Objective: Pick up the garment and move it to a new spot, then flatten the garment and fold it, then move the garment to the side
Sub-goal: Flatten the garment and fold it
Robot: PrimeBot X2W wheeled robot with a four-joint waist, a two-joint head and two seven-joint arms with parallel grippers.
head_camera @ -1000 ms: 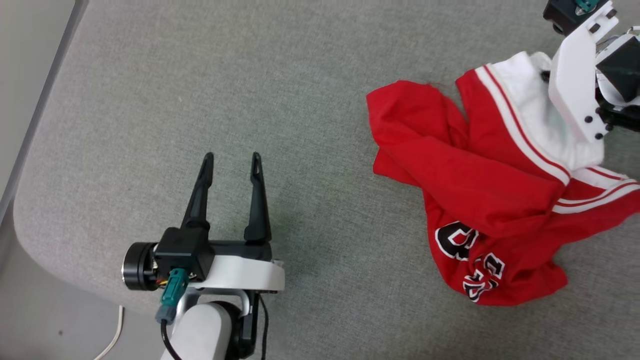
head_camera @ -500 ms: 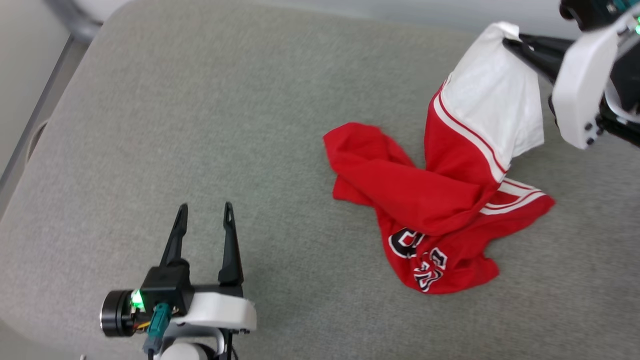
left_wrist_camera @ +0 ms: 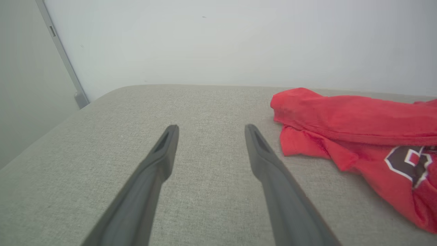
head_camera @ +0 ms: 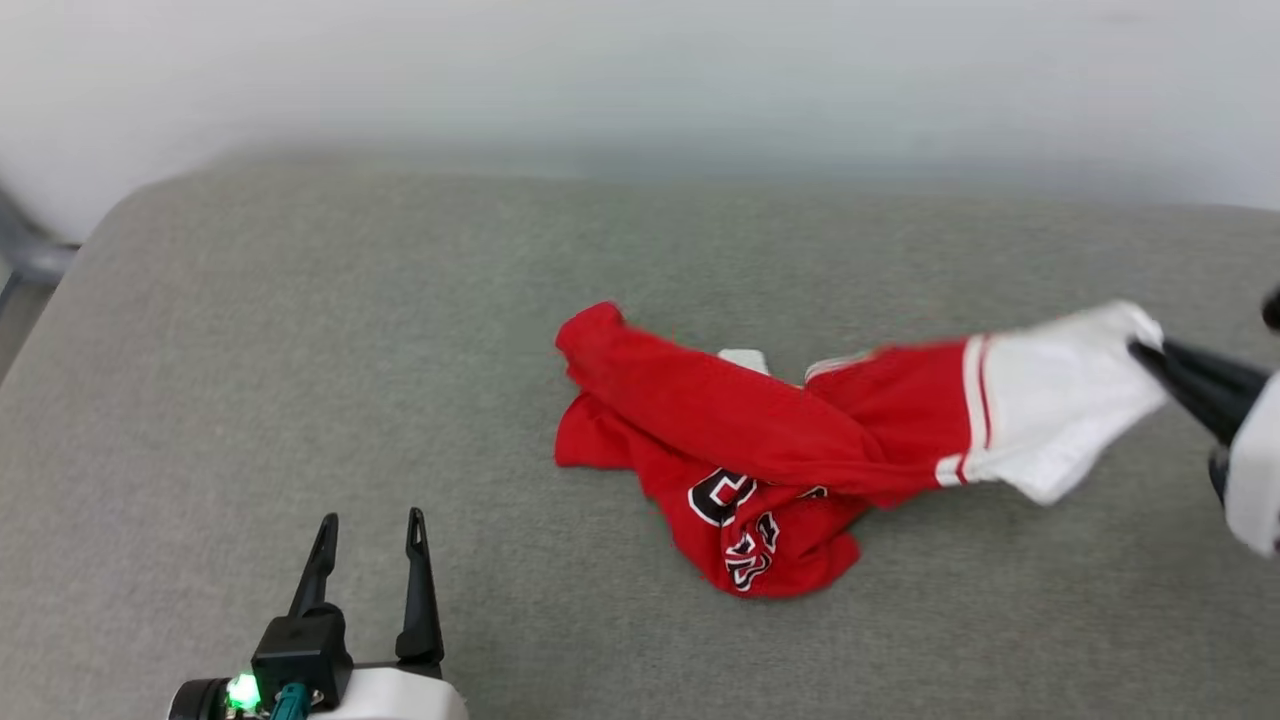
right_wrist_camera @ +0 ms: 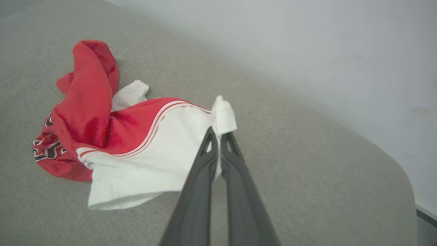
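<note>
The right fingers (head_camera: 1152,358) were pinched shut on the outer edge of a white sleeve (head_camera: 1050,400), drawing it taut to the right of the jersey (head_camera: 720,420) (the stretched cloth seemed to hang just clear of the surface, though that was hard to judge). The rest of the jersey lay in a crumpled red heap on the cushion (head_camera: 300,350), with black lettering showing at its near edge. Its long axis therefore ran left to right, from the heap out to the pinched sleeve. The left fingers (head_camera: 418,590) stood wide apart and empty, well to the near left of the heap, pointing away from the robot. That arm was the nearer to the heap's free left end. The step in hand looked like the carry to a new spot, and a single hold would probably let the heap drag and bunch. The cushion was grey woven fabric with rounded corners. A pale wall (head_camera: 640,70) rose behind the jersey.
</note>
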